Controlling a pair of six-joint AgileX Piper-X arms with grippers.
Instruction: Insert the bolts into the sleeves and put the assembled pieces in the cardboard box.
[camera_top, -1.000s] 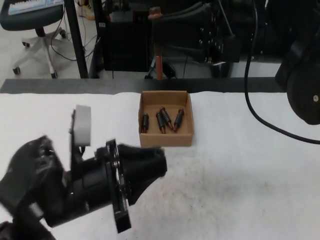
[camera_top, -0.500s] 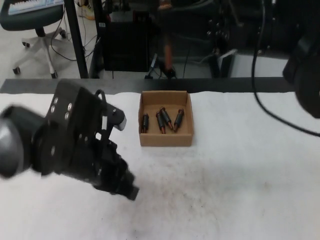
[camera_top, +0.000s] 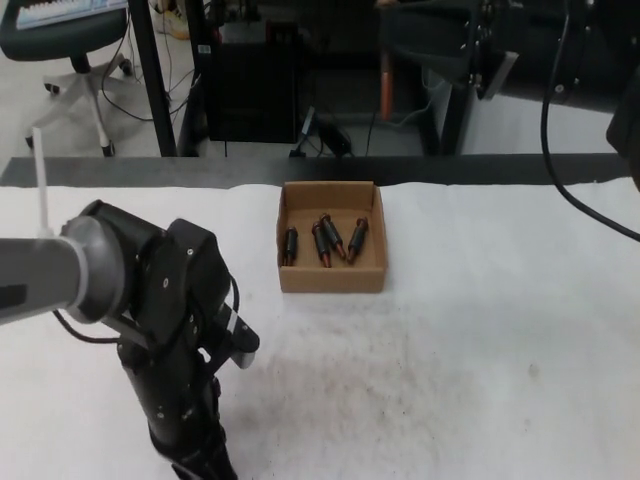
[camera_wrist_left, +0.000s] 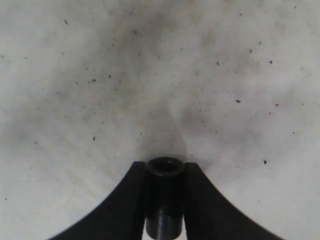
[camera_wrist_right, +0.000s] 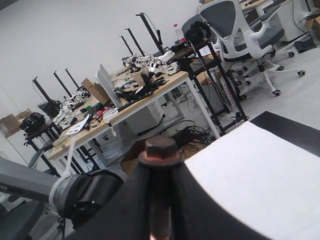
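Cardboard box (camera_top: 330, 278) with four assembled pieces (camera_top: 357, 240)

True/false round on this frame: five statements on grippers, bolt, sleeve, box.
1. The left gripper is shut on a black sleeve. True.
2. The right gripper is open and empty. False: it is shut on a bolt.
3. The cardboard box holds four assembled pieces. True.
4. The bolt sits inside the black sleeve. False: they are apart, one in each gripper.
5. The cardboard box lies tipped over. False: it stands open side up.
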